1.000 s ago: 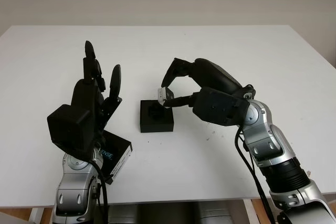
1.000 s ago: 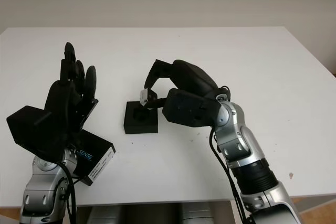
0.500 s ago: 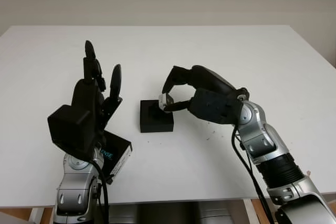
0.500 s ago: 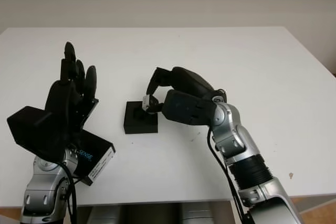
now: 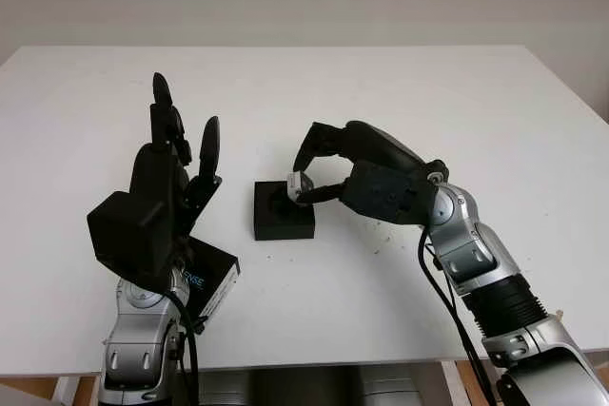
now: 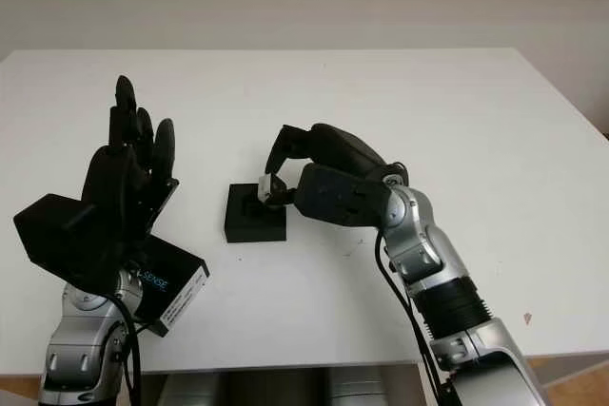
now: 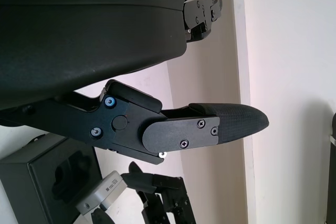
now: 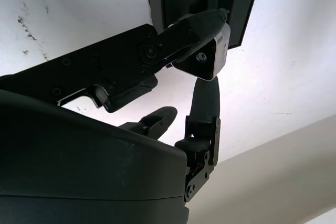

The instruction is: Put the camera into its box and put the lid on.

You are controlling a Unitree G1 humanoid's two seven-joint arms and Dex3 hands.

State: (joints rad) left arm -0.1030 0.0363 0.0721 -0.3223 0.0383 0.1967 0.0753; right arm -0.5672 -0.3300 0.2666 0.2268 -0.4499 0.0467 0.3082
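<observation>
Nearest the robot, a black lid (image 5: 211, 284) with a white label lay on the white bench (image 5: 400, 102), close to the box (image 5: 283, 212) on its near left. The left hand (image 5: 176, 173) was raised above the lid, open and holding nothing. Farther in, the black box sat open with a shaped recess. The right hand (image 5: 309, 175) reached in from the box's right, fingers pinched on a small silver camera (image 5: 297, 184) held just over the recess.
</observation>
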